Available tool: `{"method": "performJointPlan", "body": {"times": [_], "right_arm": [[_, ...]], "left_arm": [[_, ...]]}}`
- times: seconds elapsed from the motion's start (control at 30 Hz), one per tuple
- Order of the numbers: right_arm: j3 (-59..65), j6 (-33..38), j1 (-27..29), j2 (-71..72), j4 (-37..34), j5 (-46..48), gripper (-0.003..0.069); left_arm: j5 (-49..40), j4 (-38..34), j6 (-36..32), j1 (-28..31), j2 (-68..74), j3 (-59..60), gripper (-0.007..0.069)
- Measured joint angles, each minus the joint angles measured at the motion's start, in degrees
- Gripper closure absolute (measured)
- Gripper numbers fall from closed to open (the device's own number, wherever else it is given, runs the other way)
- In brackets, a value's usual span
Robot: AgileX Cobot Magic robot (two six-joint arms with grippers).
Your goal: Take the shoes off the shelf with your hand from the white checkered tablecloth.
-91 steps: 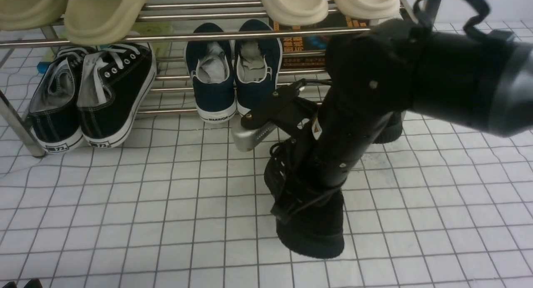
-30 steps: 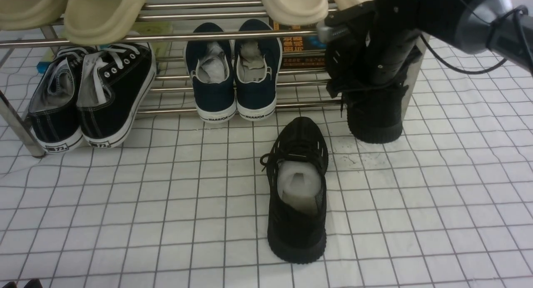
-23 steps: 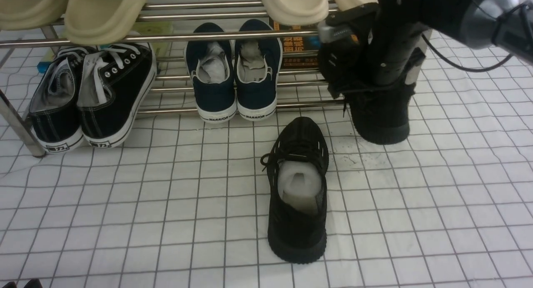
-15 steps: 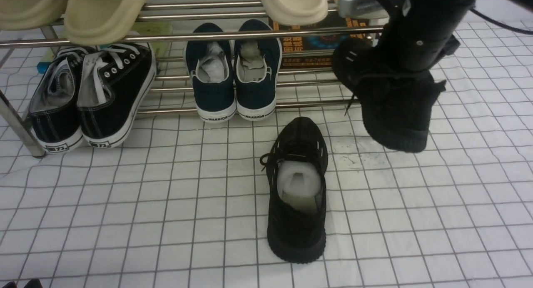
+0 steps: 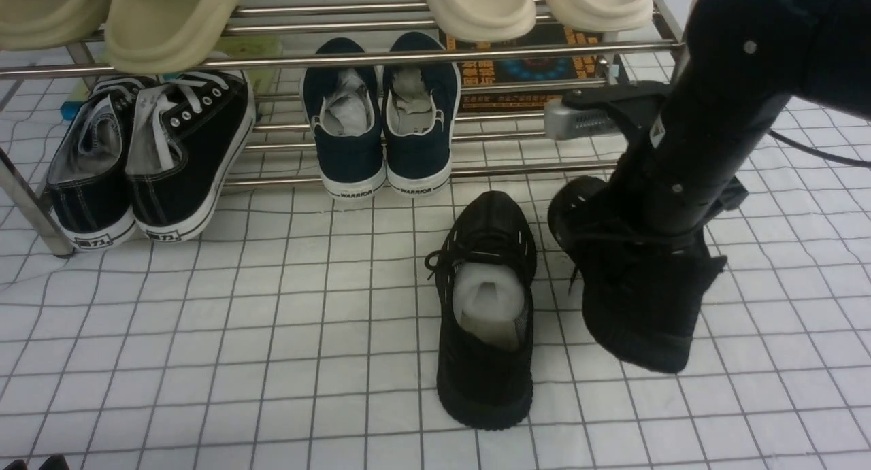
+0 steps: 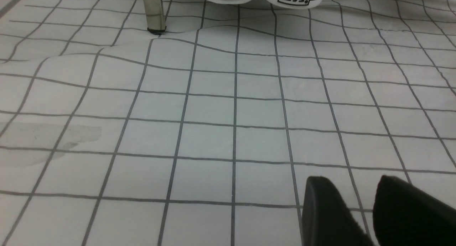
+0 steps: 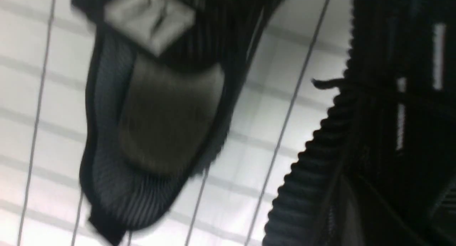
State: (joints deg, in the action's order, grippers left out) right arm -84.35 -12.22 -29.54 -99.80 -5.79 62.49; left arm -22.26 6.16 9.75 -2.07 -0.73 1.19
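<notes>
The right black metal hand (image 5: pixel 639 242) has brought the second all-black knit shoe (image 5: pixel 643 313) from the right corner of the chrome tube rack (image 5: pixel 558 52), pinching it, it seems (the arm hides the grip), above the white checkered cloth (image 5: pixel 272 361). Only its placing remains, beside its dark, ridge-soled, paper-stuffed mate (image 5: pixel 486 381).
</notes>
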Motion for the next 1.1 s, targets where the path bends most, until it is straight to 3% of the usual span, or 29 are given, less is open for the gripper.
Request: {"method": "performJointPlan", "body": {"times": [0.73, 0.83, 1.1], "right_arm": [[0.0, -2.52, 0.0, -8.48, -0.5, -6.69, 0.0627], [0.0, -2.52, 0.0, -8.71, -2.74, -7.22, 0.0586], [-0.65, 1.89, 0.0, -8.29, -9.56, -2.93, 0.0366]], "left_arm": [[0.0, 0.0, 0.0, 0.0, 0.0, 0.0, 0.0384], [0.0, 0.0, 0.0, 0.0, 0.0, 0.0, 0.0384], [0.0, 0.0, 0.0, 0.0, 0.0, 0.0, 0.0384]]}}
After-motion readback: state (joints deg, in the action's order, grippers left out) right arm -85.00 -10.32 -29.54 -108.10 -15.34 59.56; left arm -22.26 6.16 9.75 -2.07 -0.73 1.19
